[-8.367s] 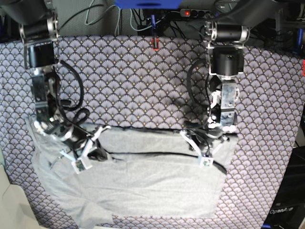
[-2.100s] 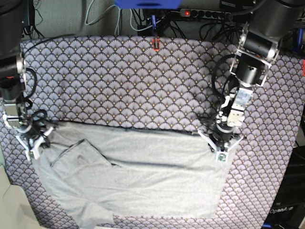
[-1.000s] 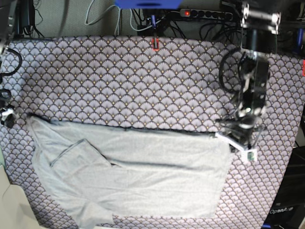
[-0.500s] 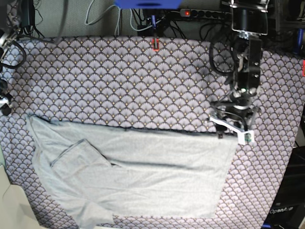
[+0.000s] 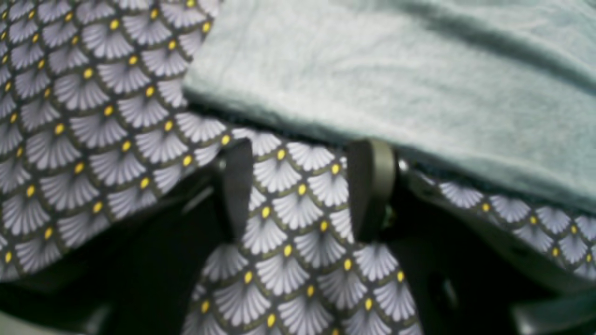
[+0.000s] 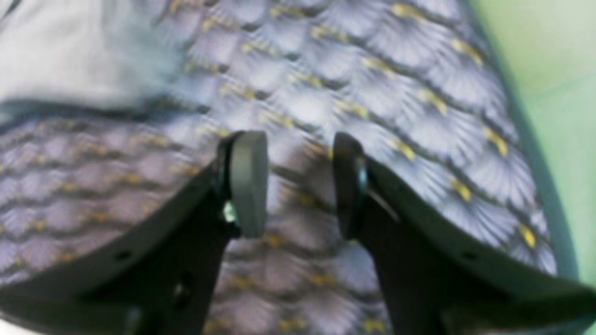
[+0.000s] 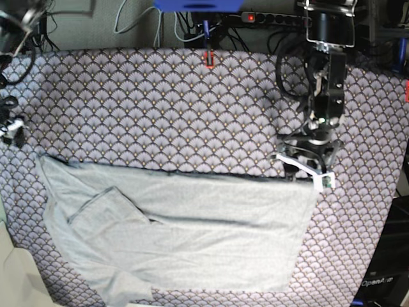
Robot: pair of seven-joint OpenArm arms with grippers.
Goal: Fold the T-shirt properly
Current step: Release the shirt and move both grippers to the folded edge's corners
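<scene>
The T-shirt (image 7: 179, 233) lay flat on the patterned cloth (image 7: 166, 109) at the near side. The left hand (image 5: 302, 186) hung open and empty just beyond its far edge; the right hand (image 6: 293, 186) was also open, empty.

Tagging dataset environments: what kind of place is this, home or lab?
Most likely a lab bench: a T-shirt lies on a patterned cloth over the work surface, a robot arm stands above it, and a power strip with loose cables sits behind.

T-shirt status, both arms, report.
Left gripper open, empty, beside T-shirt edge. Right gripper open, empty, over patterned cloth. T-shirt half-folded, flat. Nothing in the way.
</scene>
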